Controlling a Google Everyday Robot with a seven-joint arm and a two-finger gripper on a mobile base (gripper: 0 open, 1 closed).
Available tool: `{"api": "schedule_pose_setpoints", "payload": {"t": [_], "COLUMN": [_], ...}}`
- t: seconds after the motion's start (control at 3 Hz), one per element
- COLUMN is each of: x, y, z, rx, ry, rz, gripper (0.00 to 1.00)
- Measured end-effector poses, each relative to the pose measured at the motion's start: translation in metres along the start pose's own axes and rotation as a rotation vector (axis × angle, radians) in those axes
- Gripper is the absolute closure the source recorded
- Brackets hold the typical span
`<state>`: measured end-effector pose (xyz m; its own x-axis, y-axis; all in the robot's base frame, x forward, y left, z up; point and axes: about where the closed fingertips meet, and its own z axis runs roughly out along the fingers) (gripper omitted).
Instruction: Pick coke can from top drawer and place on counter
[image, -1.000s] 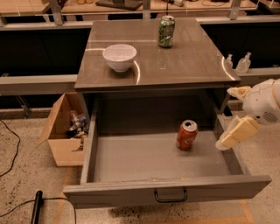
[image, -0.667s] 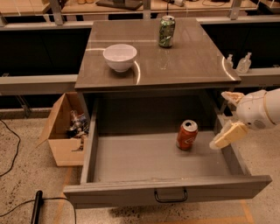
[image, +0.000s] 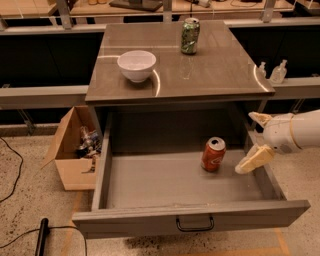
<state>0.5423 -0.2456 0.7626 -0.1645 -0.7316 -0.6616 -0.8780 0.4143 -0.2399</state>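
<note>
The coke can (image: 213, 154), red-orange with a silver top, stands upright on the floor of the open top drawer (image: 165, 182), right of the middle. My gripper (image: 255, 141) is at the drawer's right side, just right of the can and apart from it. Its two cream fingers are spread apart and hold nothing. The counter (image: 220, 70) lies above the drawer.
A white bowl (image: 136, 65) and a green patterned can (image: 190, 35) stand on the counter. A brown cardboard box (image: 75, 150) with clutter sits on the floor left of the drawer. Two small bottles (image: 277, 71) stand on a ledge at the right. A black cable lies at lower left.
My gripper has moved left and down, closer to the coke can. The can and the drawer have not moved.
</note>
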Motion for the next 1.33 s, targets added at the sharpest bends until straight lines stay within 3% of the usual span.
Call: {"api": "schedule_pose_setpoints", "payload": {"t": [0.67, 1.33], "x": [0.017, 0.028], "y": [0.001, -0.005], "z": [0.021, 0.054], "rx": [-0.015, -0.051], "ry": [-0.080, -0.144], "rz": [-0.037, -0.018], "gripper": [0.00, 0.00]}}
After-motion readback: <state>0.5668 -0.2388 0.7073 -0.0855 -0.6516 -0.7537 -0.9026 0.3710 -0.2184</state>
